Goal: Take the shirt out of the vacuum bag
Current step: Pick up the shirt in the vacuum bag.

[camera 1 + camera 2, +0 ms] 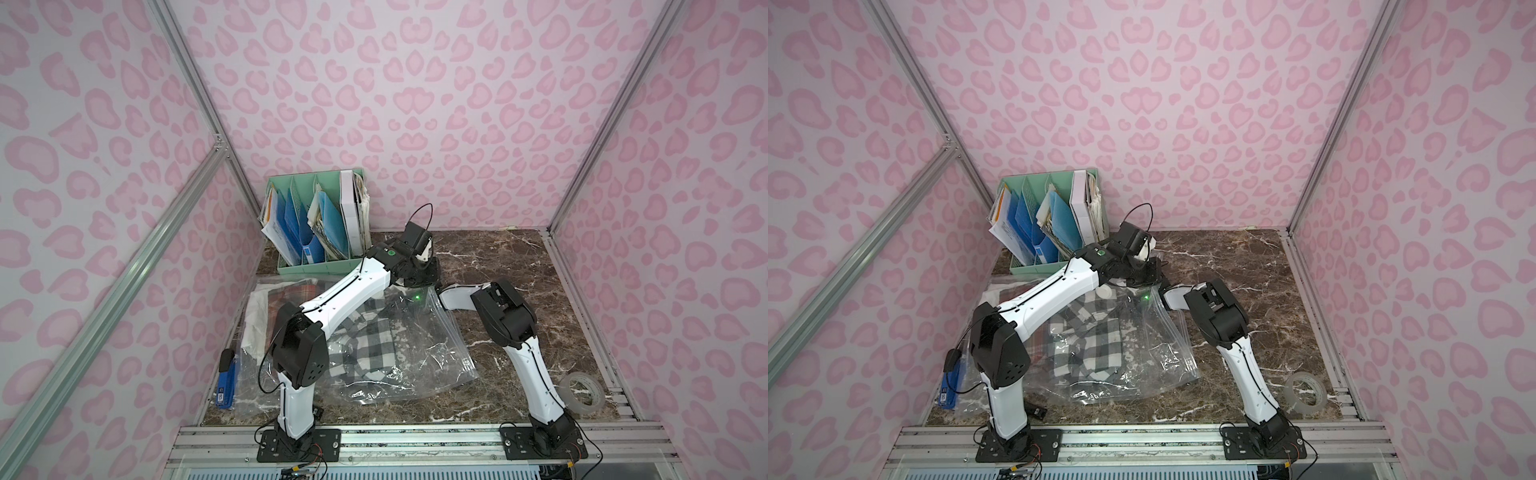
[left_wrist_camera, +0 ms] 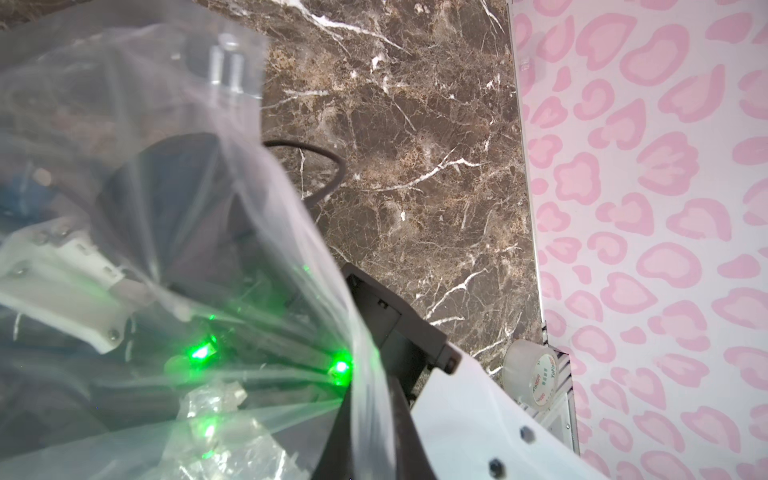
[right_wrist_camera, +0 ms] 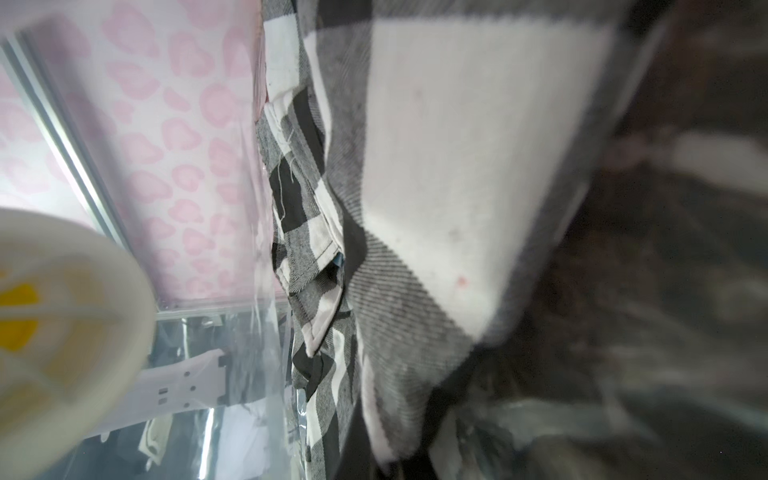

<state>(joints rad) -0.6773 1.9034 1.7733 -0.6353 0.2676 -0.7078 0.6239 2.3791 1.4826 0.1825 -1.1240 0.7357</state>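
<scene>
Plainly the shirt is soft, light checked cloth that will drape and bunch. It lies crumpled inside the vacuum bag, which is thin, slick and crinkly and is spread on the marble table. The left gripper is pinched shut on the bag's far edge, and film fans taut from its tips as it holds that edge up. The right gripper is out of sight inside the bag, just under the left one, with its jaws together. Cloth fills the view directly ahead of it, though I cannot tell whether a fold is caught. A thick seam or hem near its tips looks the best hold, since film would likely slip.
</scene>
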